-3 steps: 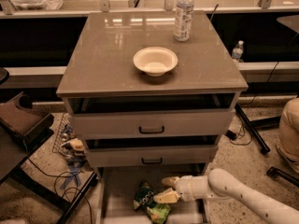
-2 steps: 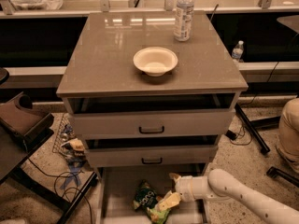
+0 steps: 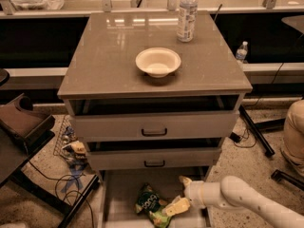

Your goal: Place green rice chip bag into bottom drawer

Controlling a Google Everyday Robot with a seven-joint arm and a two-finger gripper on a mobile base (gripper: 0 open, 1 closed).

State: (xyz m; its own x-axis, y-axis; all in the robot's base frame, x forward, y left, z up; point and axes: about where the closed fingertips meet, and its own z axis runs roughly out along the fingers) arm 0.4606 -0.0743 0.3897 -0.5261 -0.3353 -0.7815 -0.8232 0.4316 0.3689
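Note:
The green rice chip bag [image 3: 150,204] lies crumpled on the grey floor of the pulled-out bottom drawer [image 3: 122,190], near its middle. My gripper [image 3: 178,194] reaches in from the right on a white arm, low over the drawer and just right of the bag. Its fingers are spread apart: the lower fingertip [image 3: 174,206] rests at the bag's right edge, and the upper one points up toward the cabinet. The bag is not clamped between them.
The two upper drawers with black handles [image 3: 154,132] stand slightly ajar above the gripper. A white bowl [image 3: 158,61] and a water bottle [image 3: 187,13] stand on the cabinet top. Cables and clutter [image 3: 71,153] lie on the floor at left, and a stand leg [image 3: 256,132] at right.
The fingers have spread wider apart. The bag has dropped a little and now lies loose on the drawer floor. The arm has hardly moved.

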